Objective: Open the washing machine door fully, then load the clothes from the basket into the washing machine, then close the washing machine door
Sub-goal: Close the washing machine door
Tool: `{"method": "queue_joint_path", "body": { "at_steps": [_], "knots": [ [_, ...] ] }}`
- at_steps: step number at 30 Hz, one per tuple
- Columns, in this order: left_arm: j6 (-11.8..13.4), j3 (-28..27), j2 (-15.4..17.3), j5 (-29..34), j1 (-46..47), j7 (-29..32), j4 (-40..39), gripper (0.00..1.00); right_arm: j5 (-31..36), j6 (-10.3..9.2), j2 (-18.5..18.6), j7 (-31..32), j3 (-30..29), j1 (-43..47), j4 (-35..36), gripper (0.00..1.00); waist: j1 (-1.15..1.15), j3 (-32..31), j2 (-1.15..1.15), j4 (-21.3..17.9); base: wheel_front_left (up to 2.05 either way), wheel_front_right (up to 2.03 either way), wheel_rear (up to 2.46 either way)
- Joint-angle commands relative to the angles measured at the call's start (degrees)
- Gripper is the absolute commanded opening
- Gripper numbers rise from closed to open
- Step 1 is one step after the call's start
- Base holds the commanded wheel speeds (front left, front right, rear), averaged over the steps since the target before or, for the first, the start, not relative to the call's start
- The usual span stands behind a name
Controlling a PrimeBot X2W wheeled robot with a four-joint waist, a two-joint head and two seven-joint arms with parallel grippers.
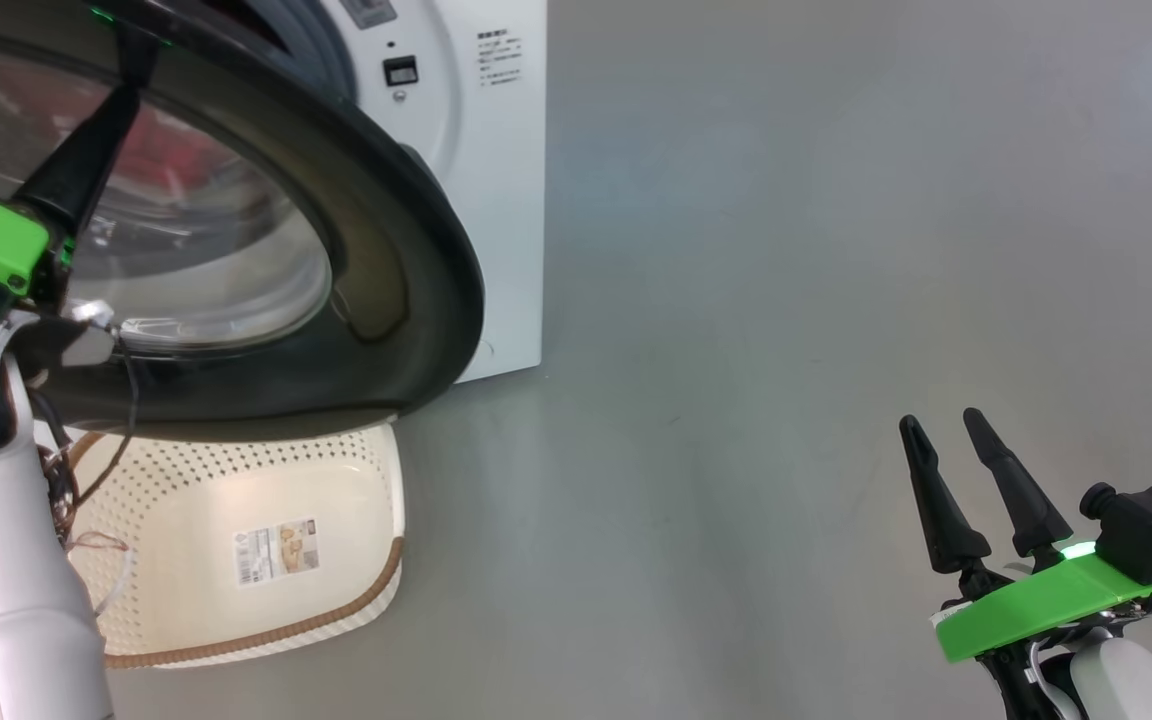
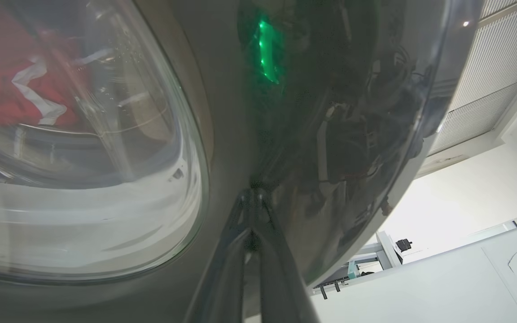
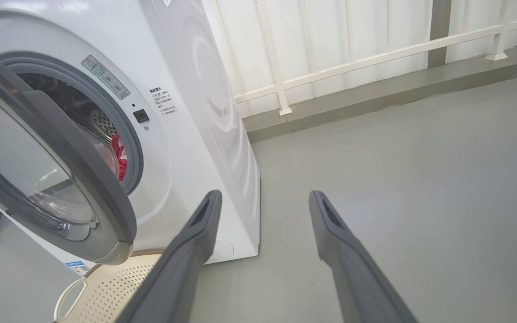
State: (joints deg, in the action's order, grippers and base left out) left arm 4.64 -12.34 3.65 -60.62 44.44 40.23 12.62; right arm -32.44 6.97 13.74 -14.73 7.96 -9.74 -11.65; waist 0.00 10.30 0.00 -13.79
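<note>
In the head view, the washing machine [image 1: 496, 200] is seen at the upper left, standing on the grey floor [image 1: 786, 300]. Its door [image 1: 406, 270] is swung partly open, and the red clothes [image 1: 166, 150] are made out through its glass, inside the drum. The left gripper [image 1: 131, 60] is raised against the front of the door, its dark fingers drawn together. The basket [image 1: 336, 612] is set on the floor just under the door, and a label sticker is seen on its bottom. The right gripper [image 1: 946, 425] is held at the lower right above the floor, well apart from the machine, with its jaws spread and nothing between them.

In the left wrist view, the left gripper [image 2: 253, 194] is shown with its jaws closed on nothing, its tips laid against the door's glossy black rim [image 2: 330, 112]. The clothes [image 2: 11, 89] are seen through the glass at the left.

In the right wrist view, the right gripper [image 3: 263, 197] is shown with its jaws wide apart over the floor [image 3: 397, 179]. The washing machine [image 3: 204, 112] is seen with its door [image 3: 83, 170] ajar, the clothes [image 3: 117, 154] glimpsed in the drum, and the basket [image 3: 106, 291] placed below the door.
</note>
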Motion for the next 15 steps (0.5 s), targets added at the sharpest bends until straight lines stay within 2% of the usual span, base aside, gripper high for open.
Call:
{"method": "queue_joint_path", "body": {
  "at_steps": [1,15],
  "knots": [
    [-1.0,-1.1,2.4,0.5,2.5,-0.4,-1.1,0.0,-0.1,0.52,0.5,-0.3,0.8,-1.2,1.4,1.0,0.0,0.1,0.0,-0.5,0.0,0.0,0.0],
    [-3.1,-1.3,2.6,0.9,4.1,-3.2,3.2,0.0,0.0,0.52,0.5,-0.3,0.4,-1.0,1.1,1.0,0.0,-0.7,0.0,0.1,0.0,0.0,0.0]
  ]
}}
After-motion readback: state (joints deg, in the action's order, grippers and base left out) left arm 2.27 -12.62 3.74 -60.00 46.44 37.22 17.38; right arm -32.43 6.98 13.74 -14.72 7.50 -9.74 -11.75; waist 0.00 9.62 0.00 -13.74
